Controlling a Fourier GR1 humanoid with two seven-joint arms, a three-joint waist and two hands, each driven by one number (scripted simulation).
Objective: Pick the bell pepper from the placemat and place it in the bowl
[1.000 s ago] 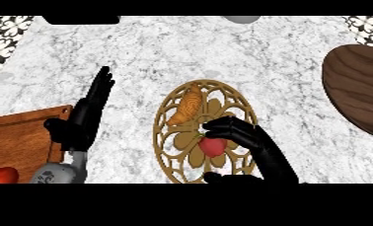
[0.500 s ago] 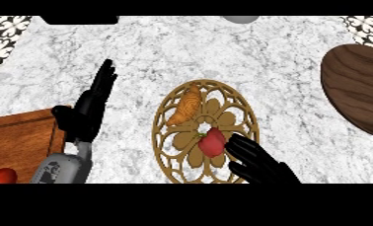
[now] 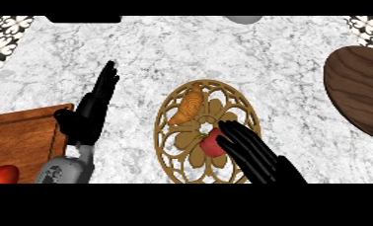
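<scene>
A red bell pepper (image 3: 210,143) lies on a round, gold openwork placemat (image 3: 166,121) in the middle of a white marble counter (image 3: 218,52). It sits just off the mat's centre, toward 5 o'clock. The robot's right hand (image 3: 251,156) comes in from 5 o'clock, its fingers stretched out straight and close together. They are laid against the pepper's right side and cover part of it, and the thumb cannot be made out. The pepper rests on the mat and is not lifted.

A croissant (image 3: 188,105) lies on the same mat toward 11 o'clock, apart from the pepper. The dark wooden bowl (image 3: 353,92) stands well apart at the mat's 3 o'clock, cut off by the view's right edge.

The left hand (image 3: 91,114) rests open at the mat's 9 o'clock, fingers straight and pointing to 12 o'clock. Its heel is beside the corner of a wooden cutting board (image 3: 29,136) at 8 o'clock.
</scene>
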